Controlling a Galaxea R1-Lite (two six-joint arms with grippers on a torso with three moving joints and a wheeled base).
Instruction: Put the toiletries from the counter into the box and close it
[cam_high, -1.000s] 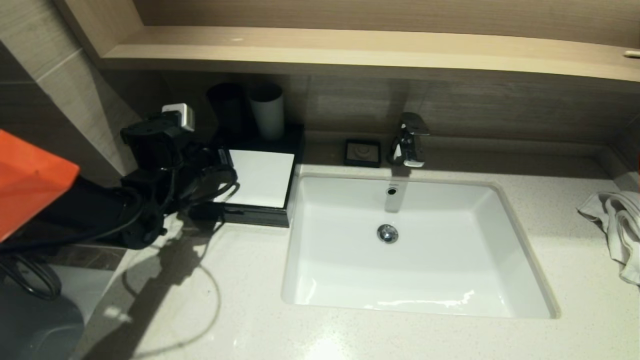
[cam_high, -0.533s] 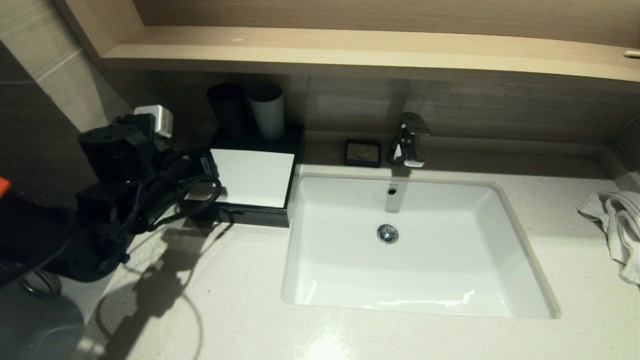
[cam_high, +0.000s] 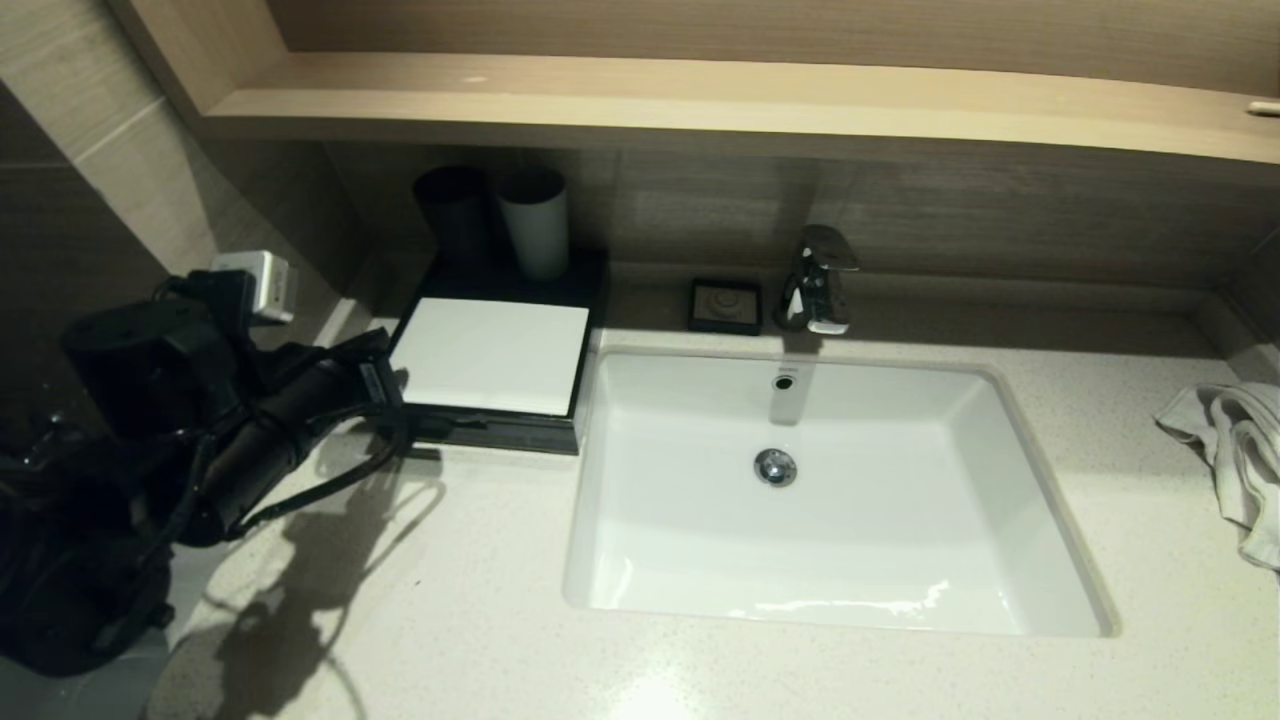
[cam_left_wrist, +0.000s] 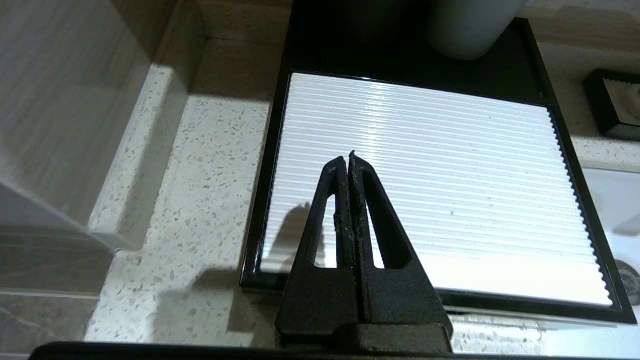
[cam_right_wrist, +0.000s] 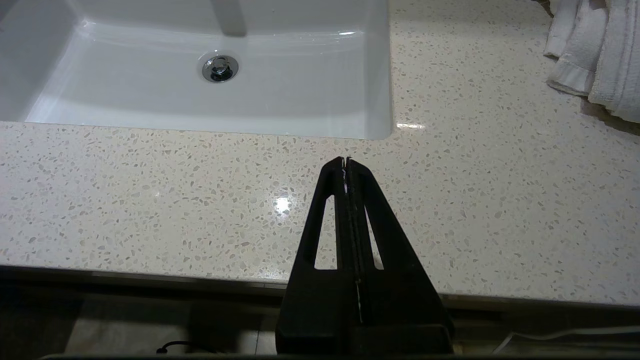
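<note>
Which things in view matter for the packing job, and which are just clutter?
Job:
- box, drawer shut
- counter, no sachets visible on it
- left end effector, shut, empty, by the box

Lying about:
- dark cup
- pale cup
- soap dish
- faucet
- towel
- sink

Black throughout: left arm (cam_high: 250, 440) draped in looping cables, topped by a small white block (cam_high: 258, 285). Matte triangular fingers (cam_left_wrist: 372, 220) with slotted cut-outs behind the tips.
</note>
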